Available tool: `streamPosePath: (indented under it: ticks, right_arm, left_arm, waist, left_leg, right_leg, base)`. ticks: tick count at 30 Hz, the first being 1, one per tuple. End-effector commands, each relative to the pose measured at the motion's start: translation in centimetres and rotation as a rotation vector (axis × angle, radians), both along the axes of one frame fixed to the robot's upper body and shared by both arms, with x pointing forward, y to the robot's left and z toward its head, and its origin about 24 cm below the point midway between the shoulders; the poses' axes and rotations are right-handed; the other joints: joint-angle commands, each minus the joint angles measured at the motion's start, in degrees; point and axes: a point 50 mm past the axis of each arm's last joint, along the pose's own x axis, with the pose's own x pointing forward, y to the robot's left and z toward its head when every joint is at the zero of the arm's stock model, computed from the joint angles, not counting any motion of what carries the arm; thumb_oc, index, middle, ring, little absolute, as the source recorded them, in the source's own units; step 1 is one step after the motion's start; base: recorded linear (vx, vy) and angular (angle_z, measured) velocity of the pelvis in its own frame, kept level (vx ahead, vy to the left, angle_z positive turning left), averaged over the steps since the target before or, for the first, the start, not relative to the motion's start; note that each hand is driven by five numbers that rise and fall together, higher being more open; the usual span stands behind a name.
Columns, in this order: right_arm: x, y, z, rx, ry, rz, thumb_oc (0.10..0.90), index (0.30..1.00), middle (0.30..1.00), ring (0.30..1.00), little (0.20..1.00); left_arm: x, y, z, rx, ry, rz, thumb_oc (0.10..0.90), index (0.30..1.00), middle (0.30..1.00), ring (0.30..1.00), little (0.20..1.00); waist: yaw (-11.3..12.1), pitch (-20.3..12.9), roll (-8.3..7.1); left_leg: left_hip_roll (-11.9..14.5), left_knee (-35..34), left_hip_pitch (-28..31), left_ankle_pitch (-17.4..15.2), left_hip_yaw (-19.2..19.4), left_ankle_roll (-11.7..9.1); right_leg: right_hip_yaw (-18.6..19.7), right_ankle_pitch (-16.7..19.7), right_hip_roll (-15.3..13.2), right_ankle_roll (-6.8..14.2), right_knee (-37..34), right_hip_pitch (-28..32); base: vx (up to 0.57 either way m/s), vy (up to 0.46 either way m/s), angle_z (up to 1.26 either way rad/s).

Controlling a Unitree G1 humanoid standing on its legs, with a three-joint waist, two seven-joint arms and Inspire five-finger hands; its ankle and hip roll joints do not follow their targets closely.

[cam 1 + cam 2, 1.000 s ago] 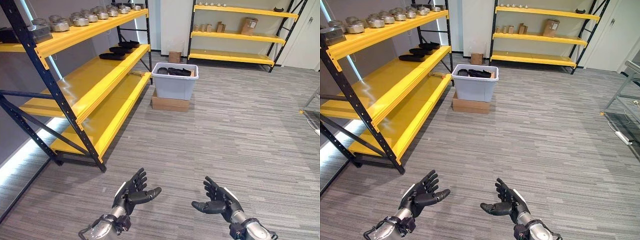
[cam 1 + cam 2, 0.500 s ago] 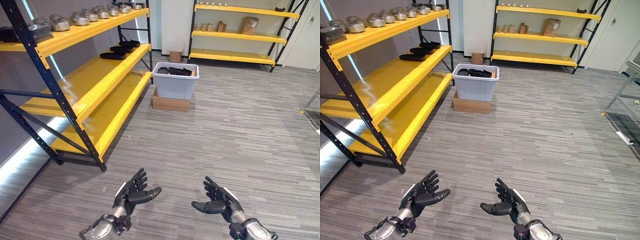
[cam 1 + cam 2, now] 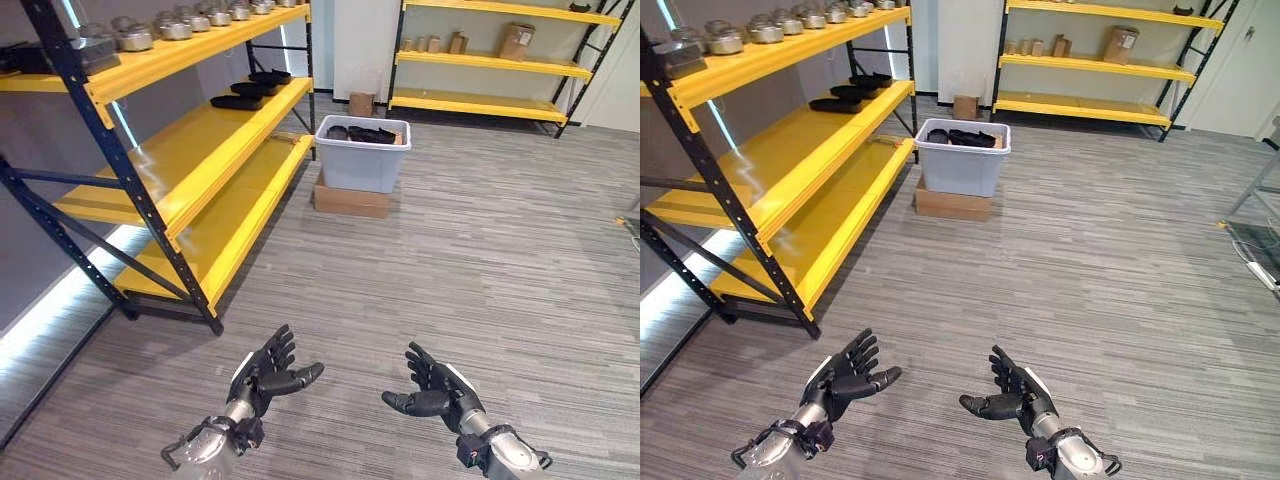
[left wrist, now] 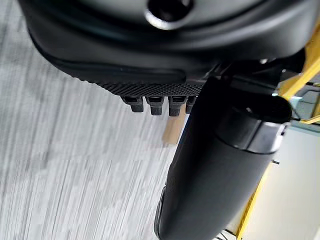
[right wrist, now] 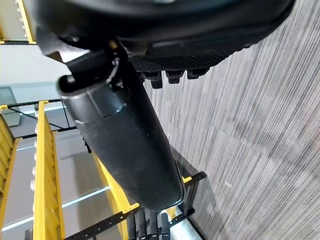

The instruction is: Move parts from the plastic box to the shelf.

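Across the grey ribbed carpet, well ahead of you, the translucent plastic box (image 3: pixel 364 154) of flat black parts (image 3: pixel 371 134) rests on a cardboard carton (image 3: pixel 351 198) beside the yellow steel shelf (image 3: pixel 200 143). Left hand (image 3: pixel 266 371) and right hand (image 3: pixel 433 393): fingers spread, empty. Approach first; nothing grasped yet.

We get bright, even room light, glare off the yellow shelf (image 3: pixel 190 160), and both wrist views blurry up close.
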Motion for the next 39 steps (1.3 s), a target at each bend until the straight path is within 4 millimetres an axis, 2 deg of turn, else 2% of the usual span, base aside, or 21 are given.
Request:
streamPosePath:
  ticks: [1, 3, 5, 6, 8, 9, 12, 13, 14, 15, 16, 19, 20, 21, 22, 23, 27, 29, 33, 35, 39]
  right_arm:
    - [4.0, 1.0, 4.3, 0.068, -0.259, 0.032, 0.9, 1.0, 1.0, 1.0, 1.0]
    - [3.9, 1.0, 4.3, 0.059, -0.258, 0.036, 0.9, 1.0, 1.0, 1.0, 1.0]
    - [3.8, 0.9, 4.1, 0.075, -0.245, 0.036, 0.9, 1.0, 1.0, 1.0, 1.0]
    - [3.8, 0.8, 4.4, 0.077, -0.254, 0.038, 0.9, 1.0, 1.0, 1.0, 1.0]
    - [3.8, 0.7, 4.4, 0.073, -0.255, 0.032, 0.9, 1.0, 1.0, 1.0, 1.0]
    - [4.3, 0.8, 4.5, 0.052, -0.26, 0.04, 0.9, 1.0, 1.0, 1.0, 1.0]
    - [4.2, 0.6, 4.6, 0.047, -0.261, 0.041, 0.9, 1.0, 1.0, 1.0, 1.0]
    - [4.2, 0.5, 4.7, 0.046, -0.265, 0.043, 0.9, 1.0, 1.0, 1.0, 1.0]
    - [4.1, 0.0, 4.8, 0.038, -0.27, 0.026, 0.9, 1.0, 1.0, 1.0, 1.0]
    - [4.1, 0.0, 4.8, 0.037, -0.27, 0.026, 0.9, 1.0, 1.0, 1.0, 1.0]
    - [4.1, -0.4, 4.8, 0.049, -0.266, 0.019, 0.9, 1.0, 1.0, 1.0, 1.0]
    - [3.6, -0.9, 4.7, 0.034, -0.258, 0.025, 0.9, 1.0, 1.0, 1.0, 1.0]
    - [3.2, -1.6, 4.8, 0.012, -0.255, 0.01, 0.9, 1.0, 1.0, 1.0, 1.0]
    - [3.1, -1.9, 4.8, 0.004, -0.254, -0.001, 0.9, 1.0, 1.0, 1.0, 1.0]
    - [3.1, -2.2, 4.7, -0.01, -0.249, -0.009, 0.9, 1.0, 1.0, 1.0, 1.0]
    - [3.2, -2.3, 4.9, -0.01, -0.256, -0.016, 0.9, 1.0, 1.0, 1.0, 1.0]
    - [3.3, -2.1, 5.1, -0.009, -0.267, 0.004, 0.9, 1.0, 1.0, 1.0, 1.0]
    - [3.1, -1.8, 4.9, -0.018, -0.263, 0.037, 0.9, 1.0, 1.0, 1.0, 1.0]
    - [3.3, -1.4, 4.9, -0.028, -0.267, 0.056, 0.9, 1.0, 1.0, 1.0, 1.0]
    - [3.0, -0.4, 4.7, -0.005, -0.259, 0.097, 0.9, 1.0, 1.0, 1.0, 1.0]
    - [3.0, 0.2, 4.9, 0.02, -0.266, 0.116, 0.9, 1.0, 1.0, 1.0, 1.0]
  left_arm:
    - [3.5, 0.2, 5.2, 0.002, -0.287, -0.011, 0.9, 1.0, 1.0, 1.0, 1.0]
    - [3.4, 0.2, 5.3, -0.006, -0.289, -0.015, 0.9, 1.0, 1.0, 1.0, 1.0]
    - [3.3, 0.1, 5.0, -0.017, -0.275, -0.024, 0.9, 1.0, 1.0, 1.0, 1.0]
    - [3.3, 0.0, 5.0, -0.024, -0.276, -0.03, 0.9, 1.0, 1.0, 1.0, 1.0]
    - [3.3, -0.1, 4.9, -0.029, -0.275, -0.03, 0.9, 1.0, 1.0, 1.0, 1.0]
    - [3.6, -0.2, 4.8, -0.023, -0.272, -0.021, 0.9, 1.0, 1.0, 1.0, 1.0]
    - [3.4, -0.5, 4.3, -0.033, -0.256, -0.024, 0.9, 1.0, 1.0, 1.0, 1.0]
    - [3.5, -0.7, 4.3, -0.045, -0.259, -0.027, 0.9, 1.0, 1.0, 1.0, 1.0]
    - [3.6, -1.0, 4.4, -0.057, -0.265, -0.026, 0.9, 1.0, 1.0, 1.0, 1.0]
    - [3.6, -1.0, 4.4, -0.057, -0.265, -0.026, 0.9, 1.0, 1.0, 1.0, 1.0]
    - [3.8, -0.9, 4.9, -0.069, -0.287, -0.013, 0.9, 1.0, 1.0, 1.0, 1.0]
    - [3.9, -0.8, 5.1, -0.073, -0.293, -0.013, 0.9, 1.0, 1.0, 1.0, 1.0]
    - [3.5, -0.7, 4.8, -0.075, -0.277, -0.012, 0.9, 1.0, 1.0, 1.0, 1.0]
    - [3.4, -0.7, 4.8, -0.071, -0.269, -0.015, 0.9, 1.0, 1.0, 1.0, 1.0]
    - [3.0, -0.5, 4.5, -0.065, -0.253, -0.007, 0.9, 1.0, 1.0, 1.0, 1.0]
    - [2.7, -0.4, 4.3, -0.066, -0.241, -0.004, 0.9, 1.0, 1.0, 1.0, 1.0]
    - [1.9, 0.2, 3.8, -0.062, -0.224, 0.014, 0.9, 1.0, 1.0, 1.0, 1.0]
    - [1.6, 0.3, 3.6, -0.048, -0.223, 0.013, 0.9, 1.0, 1.0, 1.0, 1.0]
    - [1.5, 0.3, 3.6, -0.037, -0.224, 0.011, 0.9, 1.0, 1.0, 1.0, 1.0]
    - [1.1, 0.4, 3.4, -0.043, -0.215, 0.013, 0.9, 1.0, 1.0, 1.0, 1.0]
    - [1.3, 0.7, 3.8, -0.027, -0.234, 0.015, 0.9, 1.0, 1.0, 1.0, 1.0]
  waist:
    - [0.58, 4.28, 0.22]
    - [0.86, 4.7, 1.32]
    - [-0.94, 4.28, 1.4]
    - [-1.79, 4.24, 0.31]
    - [-2.41, 3.97, 0.22]
    - [-2.79, 3.6, -0.14]
    - [-3.76, 1.88, -0.42]
    - [-4.19, 1.25, -0.32]
    - [-4.88, 0.2, 0.71]
    - [-4.88, 0.19, 0.72]
    - [-4.17, -0.17, 1.52]
    - [-4.17, -0.1, 0.12]
    - [-3.48, 0.69, -1.64]
    - [-2.86, 1.49, -2.55]
    - [-1.58, 2.77, -3.98]
    - [0.54, 4.18, -4.49]
    - [2.28, 4.17, -4.84]
    - [3.78, 3.62, -3.55]
    - [4.89, 3.74, -2.84]
    - [4.75, 1.84, -2.32]
    - [4.6, -0.55, -3.32]
  left_leg:
    - [1.7, 2.62, 3.68, -6.19, -1.35, 0.83]
    - [1.27, 3.04, 4.76, -7.59, -0.41, 1.22]
    - [1.46, 3.43, 5.99, -8.65, -2.05, 0.66]
    - [0.73, 3.57, 7.32, -9.64, -3.12, -0.13]
    - [1.22, 2.16, 9.7, -10.66, -3.72, -1.37]
    - [1.5, 0.97, 13.04, -11.92, -4.2, -2.63]
    - [3.5, 1.44, 16.17, -12.25, -4.95, -4.14]
    - [4.57, 3.03, 15.77, -11.49, -5.07, -4.73]
    - [7.44, 7.09, 15.11, -7.13, -5.62, -6.5]
    - [7.46, 7.09, 15.11, -7.14, -5.62, -6.5]
    - [8.99, 14.23, 12.08, 3.23, -6.47, -8.96]
    - [9.56, 20.0, 9.07, 8.39, -7.58, -9.91]
    - [11.13, 33.16, 4.46, 15.05, -7.91, -10.34]
    - [10.85, 37.75, 2.33, 16.09, -8.02, -9.59]
    - [9.7, 41.62, -2.32, 12.64, -7.75, -7.62]
    - [6.15, 41.71, -10.75, 6.49, -7.23, -5.9]
    - [4.85, 30.65, -16.04, 2.71, -6.36, -4.98]
    - [4.27, 11.25, -16.7, 5.79, -8.42, -5.27]
    - [2.98, 6.01, -16.21, 9.27, -11.07, -6.18]
    - [2.11, 3.55, -13.22, 8.98, -10.05, -5.54]
    - [0.5, 5.83, -12.17, 4.95, -7.5, -3.53]
  right_leg:
    - [0.59, 7.12, -4.99, 2.28, 13.9, -2.81]
    - [-6.58, 7.35, -9.96, 3.06, 15.2, -5.09]
    - [-4.6, 2.47, -4.25, 1.57, 8.66, -6.22]
    - [-2.89, 0.84, -1.34, 1.27, -1.28, -6.58]
    - [-4.2, 2.8, -1.97, 1.9, -12.78, -5.55]
    - [-4.18, 7.01, -2.21, 3.47, -19.31, -6.58]
    - [-1.2, 7.56, 0.38, 2.38, -19.22, -5.57]
    - [0.0, 7.53, 1.51, 1.84, -19.32, -4.69]
    - [-0.27, 5.6, 5.34, -0.34, -18.03, -3.69]
    - [-0.28, 5.59, 5.35, -0.34, -18.02, -3.69]
    - [-2.76, 3.49, 7.56, -2.62, -18.18, -1.15]
    - [-1.45, 2.5, 8.65, -4.28, -19.69, 1.41]
    - [-0.37, -0.1, 10.27, -6.92, -21.16, 5.92]
    - [0.45, -0.75, 10.33, -7.77, -21.3, 7.23]
    - [1.7, -1.82, 9.83, -8.31, -21.1, 9.27]
    - [3.79, -2.65, 9.89, -8.07, -21.25, 11.89]
    - [5.33, -4.32, 9.7, -7.13, -21.48, 14.48]
    - [6.04, -6.75, 11.08, -6.67, -21.58, 17.48]
    - [7.72, -8.3, 11.78, -6.63, -21.59, 20.5]
    - [8.58, -10.66, 11.38, -6.37, -20.65, 22.34]
    - [9.12, -10.07, 7.68, -4.26, -20.81, 22.68]
  base:
    - [-0.01, 0.239, 0.53]
    - [0.13, 0.179, 0.1]
    - [0.31, -0.047, -0.09]
    - [0.37, -0.133, 0.09]
    - [0.46, -0.176, 0.71]
    - [0.56, -0.226, 0.74]
    - [0.44, -0.217, 0.22]
    - [0.51, -0.361, 0.19]
    - [0.39, -0.29, 0.49]
    - [0.54, -0.437, 0.73]
    - [0.34, -0.298, 0.7]
    - [0.32, -0.301, -0.07]
    - [0.54, -0.514, -0.32]
    - [0.58, -0.528, -0.3]
    - [0.41, -0.27, -0.79]
    - [0.38, -0.16, -0.98]
    - [0.23, 0.022, -0.5]
    - [0.4, 0.099, -0.47]
    - [0.28, 0.066, -0.19]
    - [0.44, 0.182, -0.59]
    - [0.31, 0.166, -0.54]
